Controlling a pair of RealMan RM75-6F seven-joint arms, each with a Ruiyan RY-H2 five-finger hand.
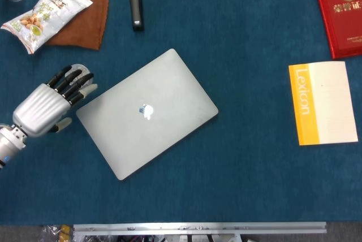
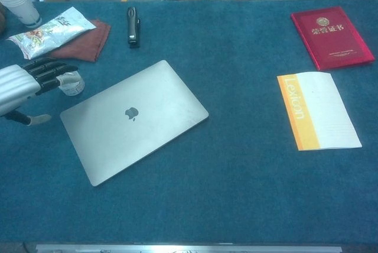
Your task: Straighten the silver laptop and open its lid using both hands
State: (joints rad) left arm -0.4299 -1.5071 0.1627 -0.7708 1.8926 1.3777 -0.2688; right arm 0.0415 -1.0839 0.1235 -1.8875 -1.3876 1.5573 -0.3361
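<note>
The left hand point(image 1: 42, 99) is hovering just beside the left corner of the silver laptop point(image 1: 147, 112), its fingers point(image 2: 52, 71) spread and holding nothing. The laptop is lying closed and turned at an angle on the blue table point(image 1: 237, 185). At the hand's fingertips a small clear container point(image 2: 71, 83) is standing; its contents are unclear.

You see the laptop point(image 1: 147, 113) lying askew at the middle of the table point(image 1: 243, 185), with your left hand point(image 1: 45, 103) just beside its left corner. Behind the hand lies the snack bag point(image 1: 45, 12) on a cloth point(image 1: 85, 24). The booklet point(image 1: 323, 103) lies far right.
</note>
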